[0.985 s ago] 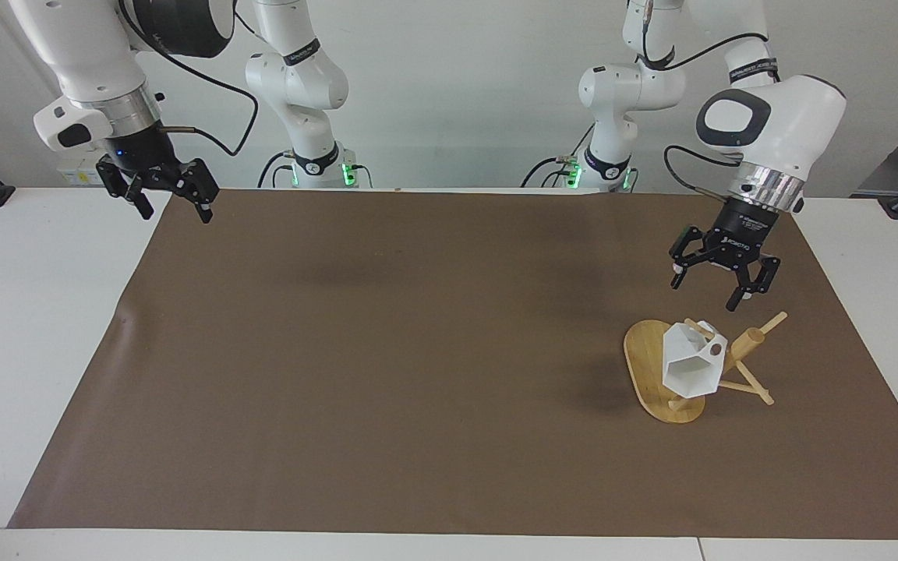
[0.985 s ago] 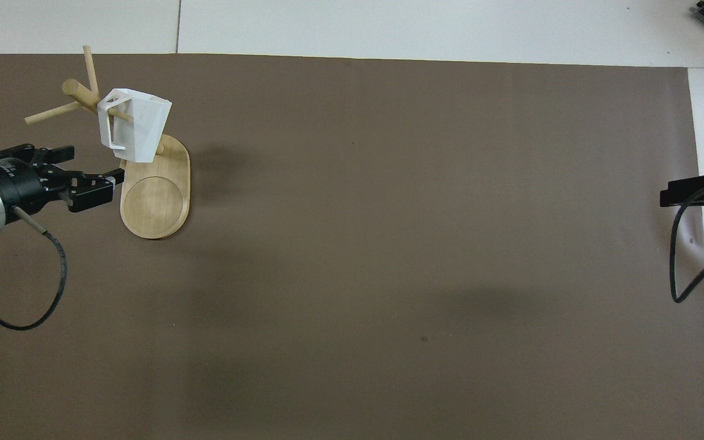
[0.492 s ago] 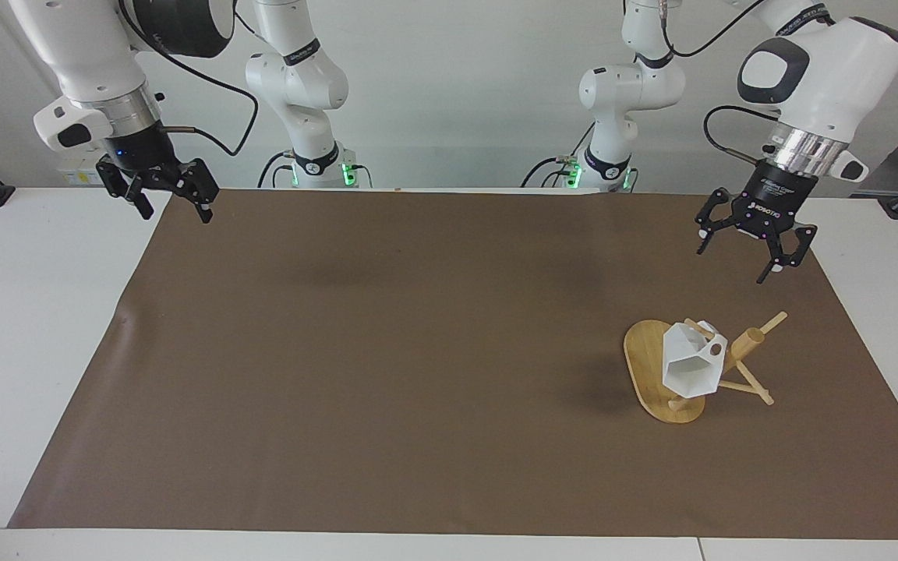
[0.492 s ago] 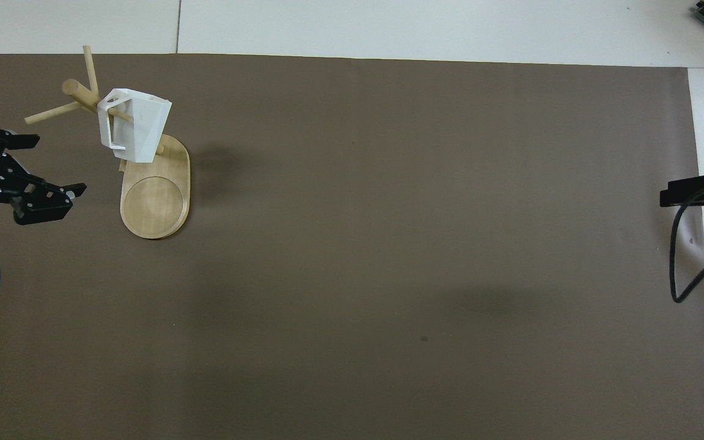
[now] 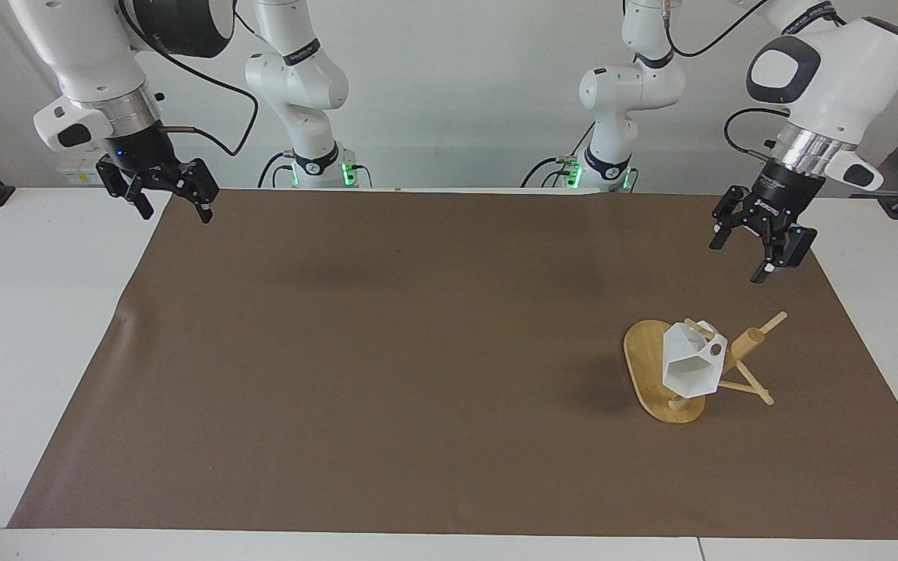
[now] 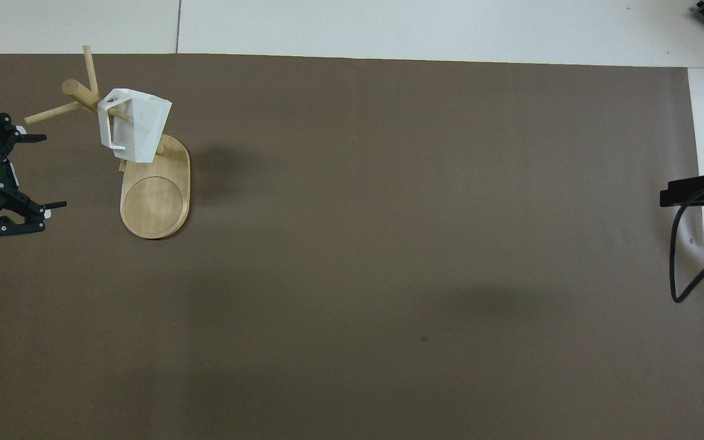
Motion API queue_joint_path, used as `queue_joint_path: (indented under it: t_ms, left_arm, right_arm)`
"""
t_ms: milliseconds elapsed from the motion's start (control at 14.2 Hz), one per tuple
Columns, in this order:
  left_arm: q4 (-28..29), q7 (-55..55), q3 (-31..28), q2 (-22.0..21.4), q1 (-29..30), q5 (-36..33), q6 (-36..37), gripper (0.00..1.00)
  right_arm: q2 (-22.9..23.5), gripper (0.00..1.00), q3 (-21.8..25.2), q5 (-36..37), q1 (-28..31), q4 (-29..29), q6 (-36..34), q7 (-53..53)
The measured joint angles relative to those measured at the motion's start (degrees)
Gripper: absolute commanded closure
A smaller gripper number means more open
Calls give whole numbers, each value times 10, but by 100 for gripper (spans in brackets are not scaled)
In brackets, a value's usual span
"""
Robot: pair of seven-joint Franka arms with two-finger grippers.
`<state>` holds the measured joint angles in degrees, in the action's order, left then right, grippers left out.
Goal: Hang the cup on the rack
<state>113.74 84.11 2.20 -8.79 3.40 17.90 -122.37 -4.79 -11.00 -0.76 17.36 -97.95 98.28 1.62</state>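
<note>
A: Where does the cup (image 5: 691,363) stand?

B: It hangs by its handle on a peg of the rack (image 5: 671,372), mouth tipped toward the camera in the facing view. The rack stands on the brown mat (image 5: 418,351) toward the left arm's end of the table. Hanging looks done to me.

A: And the grippers?

B: The left gripper (image 5: 761,238) is up in the air at about one o'clock from the cup in the facing view, over the mat's edge, fingers spread, holding nothing. The right gripper (image 5: 159,185) waits over the mat's edge at the right arm's end, also spread and empty.

A: Anything left?

B: Perhaps only parking the left arm.

A: What's unclear?

B: How deep the peg sits through the handle. Overhead, the right gripper (image 6: 700,190) is cut off at the three o'clock edge, and the left gripper (image 6: 13,174) at nine o'clock.
</note>
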Motion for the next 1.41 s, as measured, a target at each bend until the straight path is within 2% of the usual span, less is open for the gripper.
queue_joint_path:
  t_ms: [422,774,1055,1407]
  left_arm:
    - [-60,-202,-5,-5,1,-43,122,0]
    - [-78,-383,-5,-6,1,-52,156,0]
    - [-101,-544,-6,-7,1,-115,210,0]
    - [-114,-717,-10,-26,1,-128,224,0]
  right_arm:
    - [0,0,0,0,0,0,0,0]
    - [0,0,0,0,0,0,0,0]
    - [0,0,0,0,0,0,0,0]
    - [0,0,0,0,0,0,0,0]
